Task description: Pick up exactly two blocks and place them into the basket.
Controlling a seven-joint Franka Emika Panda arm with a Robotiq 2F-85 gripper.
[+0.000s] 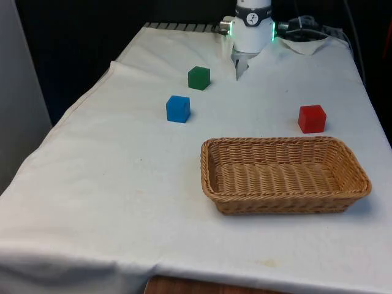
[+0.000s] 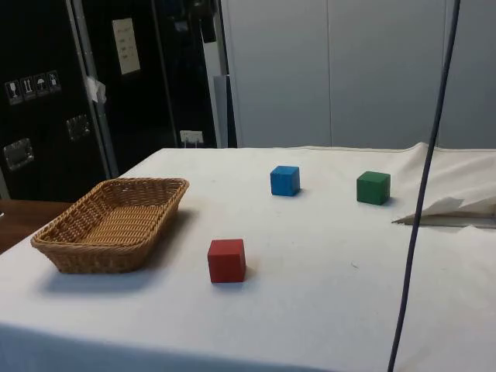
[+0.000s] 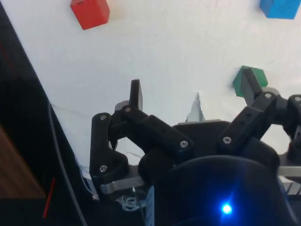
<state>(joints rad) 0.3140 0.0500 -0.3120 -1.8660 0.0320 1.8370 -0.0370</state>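
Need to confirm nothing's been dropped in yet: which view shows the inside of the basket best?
The front view: it looks down into the basket, whose whole woven floor shows bare. The side view is lower, so the near wall hides part of the floor. All three blocks sit on the cloth.

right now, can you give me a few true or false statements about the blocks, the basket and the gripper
1. The basket has no blocks in it. True.
2. The gripper is shut on the green block. False: its jaws stand open and hold nothing; the green block sits on the cloth.
3. Three blocks sit on the table. True: green, blue block and red block.
4. The red block touches the blue one. False: they sit well apart.
5. In the side view the red block is the one nearest the basket. True.
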